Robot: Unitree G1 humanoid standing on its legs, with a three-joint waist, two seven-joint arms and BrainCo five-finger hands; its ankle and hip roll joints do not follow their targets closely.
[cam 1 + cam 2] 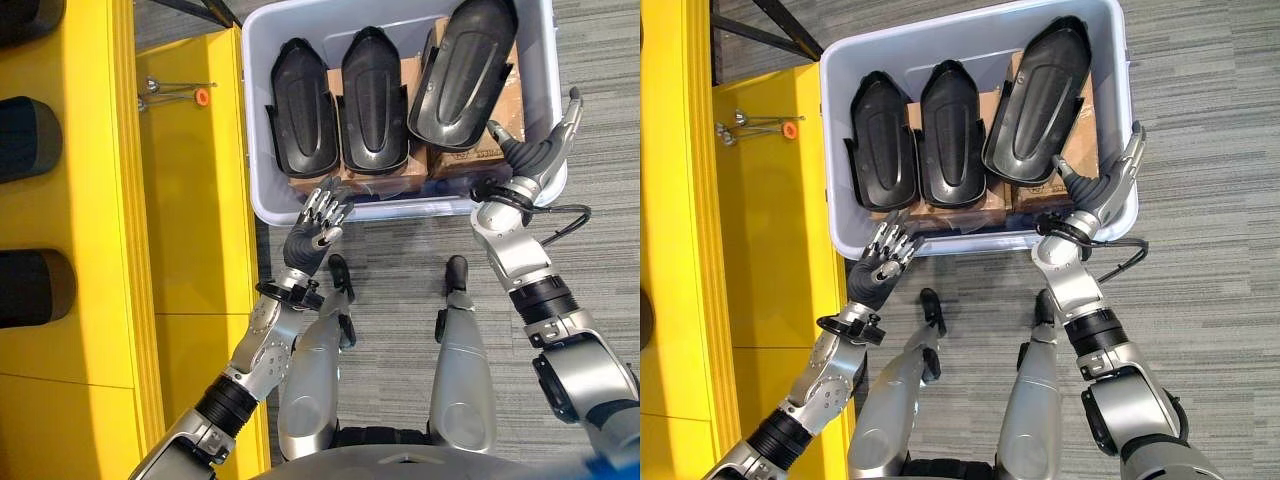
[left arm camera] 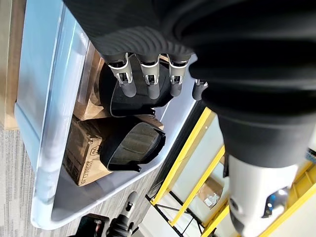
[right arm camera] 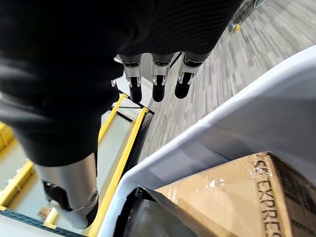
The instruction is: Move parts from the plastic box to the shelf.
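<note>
A pale grey plastic box (image 1: 262,200) stands on the floor ahead. In it, three black moulded parts rest on cardboard cartons: the left part (image 1: 303,108), the middle part (image 1: 372,100) and a larger right part (image 1: 462,75) that tilts up. My left hand (image 1: 318,222) hovers at the box's near left corner, open with relaxed fingers and holding nothing. My right hand (image 1: 540,150) is over the box's near right rim, open with straight fingers beside the right part. The yellow shelf (image 1: 190,200) stands to the left of the box.
A small metal piece with an orange tip (image 1: 201,96) lies on the shelf's surface. Dark rounded shapes (image 1: 25,135) sit along the shelf's far left side. Grey striped carpet (image 1: 400,250) surrounds the box. Brown cartons (image 2: 81,158) fill the box's bottom.
</note>
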